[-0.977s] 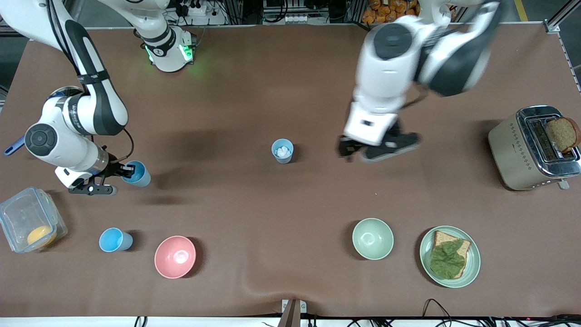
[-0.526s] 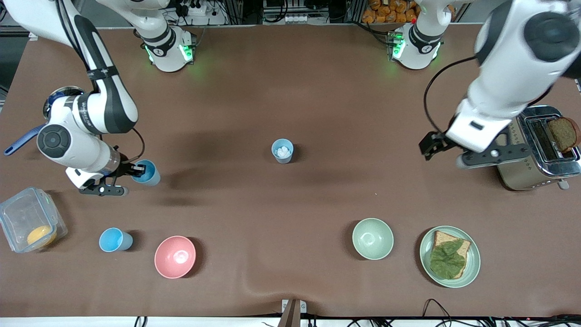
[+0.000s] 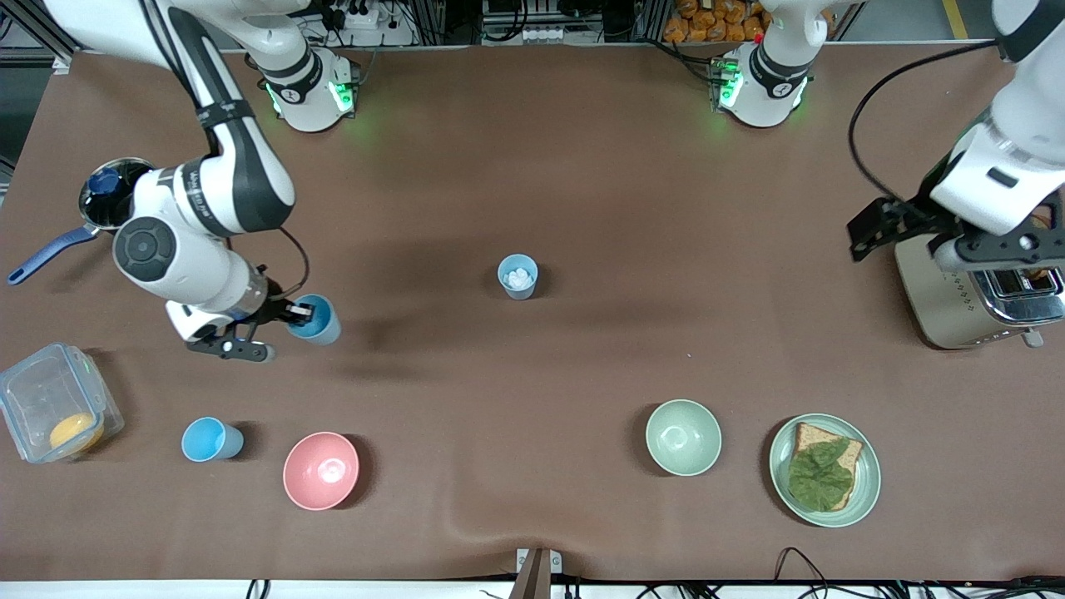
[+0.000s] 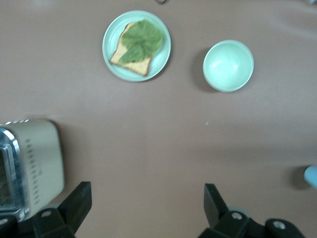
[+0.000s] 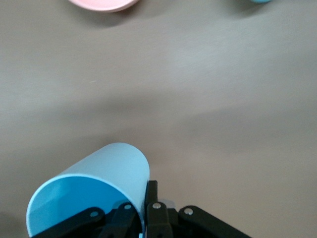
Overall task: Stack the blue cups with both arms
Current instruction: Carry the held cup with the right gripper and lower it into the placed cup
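Now the right gripper pinches a light-blue plastic cup by its rim — carry step; next, nest it into another cup. Left gripper, fingers spread, is still moving near the toaster.

We have the right gripper clamped on a blue cup's rim above the table; the left gripper hangs wide open at the left arm's table end.

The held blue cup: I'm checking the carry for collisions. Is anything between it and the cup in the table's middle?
Nothing visible. The right gripper holds the blue cup by its rim; only bare table lies toward the middle cup.
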`<act>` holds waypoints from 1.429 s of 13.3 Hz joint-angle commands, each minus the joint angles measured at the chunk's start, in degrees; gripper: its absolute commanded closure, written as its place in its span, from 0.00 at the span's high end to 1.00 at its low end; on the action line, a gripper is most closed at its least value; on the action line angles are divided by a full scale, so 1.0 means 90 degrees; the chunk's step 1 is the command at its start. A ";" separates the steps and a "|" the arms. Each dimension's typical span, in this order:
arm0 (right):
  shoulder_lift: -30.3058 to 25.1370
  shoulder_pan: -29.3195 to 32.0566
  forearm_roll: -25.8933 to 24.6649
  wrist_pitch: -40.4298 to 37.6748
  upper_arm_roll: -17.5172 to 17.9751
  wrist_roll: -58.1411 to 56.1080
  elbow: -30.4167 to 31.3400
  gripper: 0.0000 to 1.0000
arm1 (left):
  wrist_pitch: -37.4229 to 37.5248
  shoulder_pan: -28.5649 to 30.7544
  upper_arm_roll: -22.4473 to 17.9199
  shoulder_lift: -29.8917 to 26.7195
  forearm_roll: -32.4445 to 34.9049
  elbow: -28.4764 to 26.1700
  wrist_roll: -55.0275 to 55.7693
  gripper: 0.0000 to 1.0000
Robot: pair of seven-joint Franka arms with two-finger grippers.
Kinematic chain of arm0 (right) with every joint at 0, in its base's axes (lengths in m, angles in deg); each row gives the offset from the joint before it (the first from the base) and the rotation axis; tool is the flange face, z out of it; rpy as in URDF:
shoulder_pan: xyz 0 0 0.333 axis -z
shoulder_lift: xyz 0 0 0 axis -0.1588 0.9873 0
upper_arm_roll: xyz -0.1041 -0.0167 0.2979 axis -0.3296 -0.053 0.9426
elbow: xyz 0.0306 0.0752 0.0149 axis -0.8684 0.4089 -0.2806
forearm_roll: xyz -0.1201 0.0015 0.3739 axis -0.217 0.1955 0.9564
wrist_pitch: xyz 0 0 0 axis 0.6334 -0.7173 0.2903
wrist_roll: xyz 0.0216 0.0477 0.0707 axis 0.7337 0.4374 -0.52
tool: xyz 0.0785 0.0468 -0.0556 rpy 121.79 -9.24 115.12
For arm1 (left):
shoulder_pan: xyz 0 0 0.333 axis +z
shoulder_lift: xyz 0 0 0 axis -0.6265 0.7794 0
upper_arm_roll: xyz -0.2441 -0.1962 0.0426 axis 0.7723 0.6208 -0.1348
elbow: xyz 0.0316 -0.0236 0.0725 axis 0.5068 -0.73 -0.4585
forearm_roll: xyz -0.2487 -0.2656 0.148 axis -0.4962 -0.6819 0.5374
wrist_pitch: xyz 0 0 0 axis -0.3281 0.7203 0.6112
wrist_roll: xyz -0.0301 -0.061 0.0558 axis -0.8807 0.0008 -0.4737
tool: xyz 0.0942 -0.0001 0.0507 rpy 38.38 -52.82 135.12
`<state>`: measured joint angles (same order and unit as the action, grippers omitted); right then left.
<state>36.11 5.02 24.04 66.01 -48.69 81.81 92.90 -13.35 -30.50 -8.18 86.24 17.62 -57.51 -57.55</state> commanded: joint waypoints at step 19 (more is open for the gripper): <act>0.1240 -0.3507 0.0399 0.0129 -0.0038 0.4842 -0.1295 0.00 | 0.0670 -0.2347 -0.2534 -0.0404 -0.0300 -0.0113 -0.0508 1.00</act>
<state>45.74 -26.10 26.59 67.69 -48.43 124.80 82.74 -8.30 -51.17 -30.66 83.93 16.28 -57.68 -62.52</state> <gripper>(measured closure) 0.956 0.000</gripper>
